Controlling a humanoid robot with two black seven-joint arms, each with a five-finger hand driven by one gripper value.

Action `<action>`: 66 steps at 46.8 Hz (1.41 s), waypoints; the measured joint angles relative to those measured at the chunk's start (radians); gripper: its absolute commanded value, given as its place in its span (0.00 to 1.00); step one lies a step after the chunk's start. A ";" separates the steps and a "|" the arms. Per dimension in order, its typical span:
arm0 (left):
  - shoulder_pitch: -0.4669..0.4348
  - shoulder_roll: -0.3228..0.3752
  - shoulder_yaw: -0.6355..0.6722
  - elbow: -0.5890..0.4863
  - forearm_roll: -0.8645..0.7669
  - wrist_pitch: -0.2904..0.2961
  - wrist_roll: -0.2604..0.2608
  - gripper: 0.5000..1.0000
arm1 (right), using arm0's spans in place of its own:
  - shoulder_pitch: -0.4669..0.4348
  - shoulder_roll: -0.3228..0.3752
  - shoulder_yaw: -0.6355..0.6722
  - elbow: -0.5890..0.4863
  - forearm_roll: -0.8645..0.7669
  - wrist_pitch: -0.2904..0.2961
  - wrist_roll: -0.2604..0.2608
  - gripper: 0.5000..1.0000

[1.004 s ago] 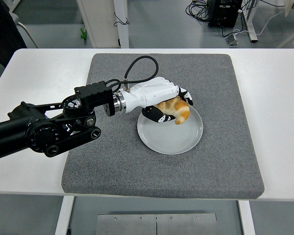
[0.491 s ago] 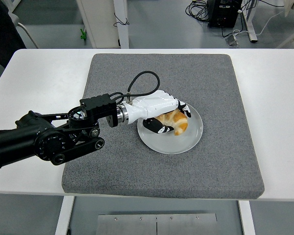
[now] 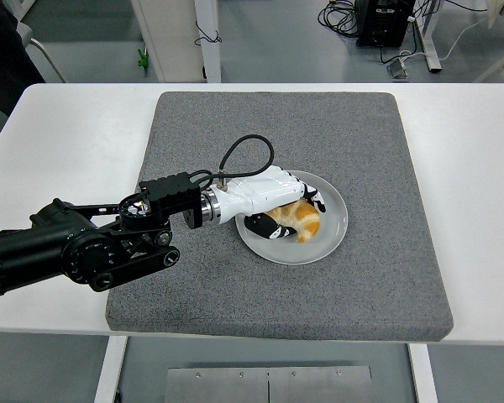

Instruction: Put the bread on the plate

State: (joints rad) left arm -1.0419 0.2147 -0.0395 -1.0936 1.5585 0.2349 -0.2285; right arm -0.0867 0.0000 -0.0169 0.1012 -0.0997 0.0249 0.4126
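The bread (image 3: 297, 220), a golden croissant, is seen low over the white plate (image 3: 332, 231), apparently resting on its left-centre part, w/ the plate set on the grey mat (image 3: 361, 143) covering the middle of the white table (image 3: 67, 126). The croissant is gripped by the left hand (image 3: 273, 201): white fingers are curled over its top and the thumb is tucked under its near side.
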 measured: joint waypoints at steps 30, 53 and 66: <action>0.009 0.000 0.005 0.004 -0.010 0.009 -0.010 0.83 | 0.000 0.000 0.000 0.000 0.000 0.000 0.000 1.00; -0.014 0.026 -0.016 -0.016 -0.071 -0.024 -0.095 0.91 | 0.000 0.000 0.000 0.000 0.000 0.000 0.000 1.00; -0.018 0.046 -0.112 -0.023 -0.182 -0.063 -0.137 0.91 | 0.000 0.000 0.000 0.000 0.000 0.000 0.000 1.00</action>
State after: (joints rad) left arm -1.0597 0.2612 -0.1512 -1.1165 1.3766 0.1720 -0.3658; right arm -0.0871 0.0000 -0.0169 0.1013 -0.0997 0.0251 0.4126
